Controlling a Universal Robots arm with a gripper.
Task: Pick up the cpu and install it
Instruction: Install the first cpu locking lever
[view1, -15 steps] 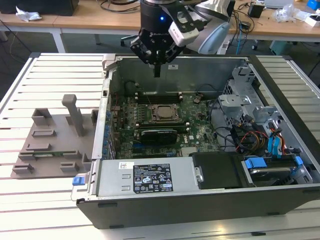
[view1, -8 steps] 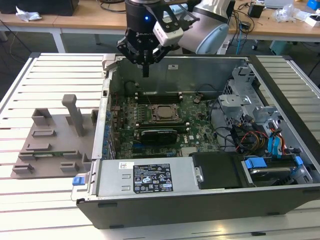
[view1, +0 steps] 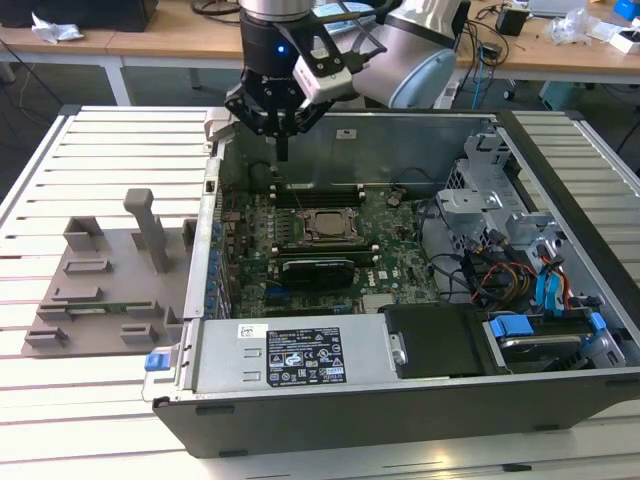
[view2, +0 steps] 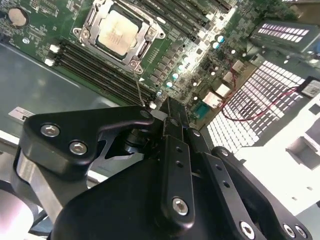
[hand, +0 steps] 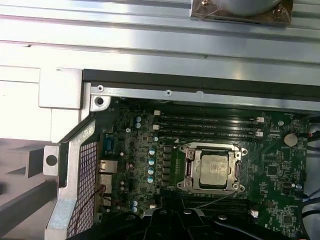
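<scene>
Jaws drawn together with nothing between them, the cpu seated in its socket on the motherboard.

From the exterior view, the gripper hangs above the rear edge of the open computer case, its fingers meeting in a thin dark tip over the memory slots, just behind the cpu; a grey plastic tray with upright posts lies on the slatted table toward the exterior view's left, beside the case. From the second wrist view, the black fingers run together to a point above the motherboard, and the silver-topped cpu sits inside its metal frame beyond them, apart from the fingertips. From the first wrist view, the cpu lies flat in the socket frame, memory slots on two opposite sides of it.
</scene>
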